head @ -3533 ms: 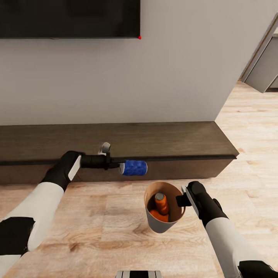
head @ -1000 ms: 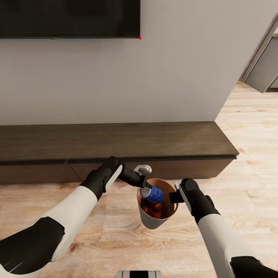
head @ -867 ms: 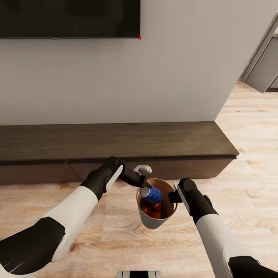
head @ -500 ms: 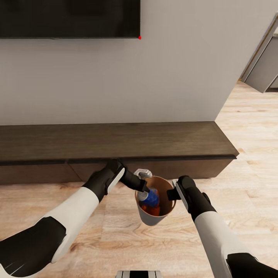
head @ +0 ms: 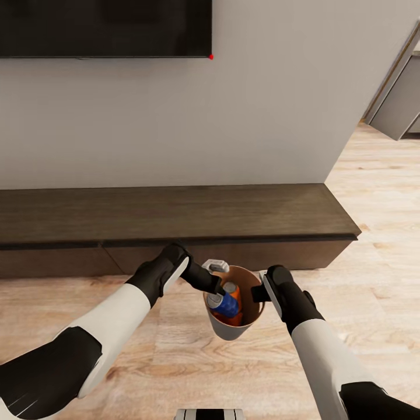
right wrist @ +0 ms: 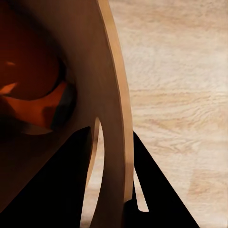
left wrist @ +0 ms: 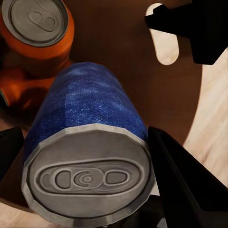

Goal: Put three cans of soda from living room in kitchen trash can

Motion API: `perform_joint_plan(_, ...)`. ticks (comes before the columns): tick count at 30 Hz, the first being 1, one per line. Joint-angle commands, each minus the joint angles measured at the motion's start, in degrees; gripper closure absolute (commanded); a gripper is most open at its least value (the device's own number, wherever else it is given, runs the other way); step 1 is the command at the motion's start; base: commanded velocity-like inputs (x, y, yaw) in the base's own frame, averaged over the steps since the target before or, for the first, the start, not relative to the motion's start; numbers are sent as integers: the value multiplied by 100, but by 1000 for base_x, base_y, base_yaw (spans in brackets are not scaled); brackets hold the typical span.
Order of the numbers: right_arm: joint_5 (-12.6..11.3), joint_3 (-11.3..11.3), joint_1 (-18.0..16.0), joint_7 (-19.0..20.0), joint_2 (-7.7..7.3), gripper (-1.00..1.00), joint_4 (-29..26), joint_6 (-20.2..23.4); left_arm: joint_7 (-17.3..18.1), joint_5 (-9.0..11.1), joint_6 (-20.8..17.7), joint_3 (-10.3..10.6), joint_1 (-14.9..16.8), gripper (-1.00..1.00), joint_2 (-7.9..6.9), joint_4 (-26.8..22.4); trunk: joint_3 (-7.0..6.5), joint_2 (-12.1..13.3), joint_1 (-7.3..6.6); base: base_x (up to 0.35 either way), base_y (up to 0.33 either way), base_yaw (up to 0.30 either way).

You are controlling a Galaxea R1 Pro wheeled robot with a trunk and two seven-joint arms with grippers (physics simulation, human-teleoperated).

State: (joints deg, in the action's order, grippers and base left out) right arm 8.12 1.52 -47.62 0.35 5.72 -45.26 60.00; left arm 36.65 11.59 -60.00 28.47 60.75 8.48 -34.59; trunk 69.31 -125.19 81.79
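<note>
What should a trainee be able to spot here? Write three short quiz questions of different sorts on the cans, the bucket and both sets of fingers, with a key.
1. True or false: the blue cylindrical soda can is inside the grey tapered bucket with the coppery-brown inside.
2. Which gripper holds the bucket's rim? A) left gripper B) right gripper C) neither
3. Fill in: the left gripper's fingers sit either side of the ___ can.

Key:
1. True; it lies tilted among the orange soda cans.
2. B; its fingers straddle the rim by the slot handle.
3. Blue.
</note>
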Motion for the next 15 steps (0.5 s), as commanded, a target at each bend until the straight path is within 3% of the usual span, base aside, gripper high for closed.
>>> perform_joint_plan(1, -91, -3, -1, 23, 3, 100, -1, 0, 10, -8, 0, 2, -1, 100, 5, 5, 0, 0, 0, 0, 0, 0)
perform_joint_plan(15, -93, 35, -30, 18, 102, 100, -12, 0, -15, -8, 0, 11, -2, 100, 22, 23, 0, 0, 0, 0, 0, 0)
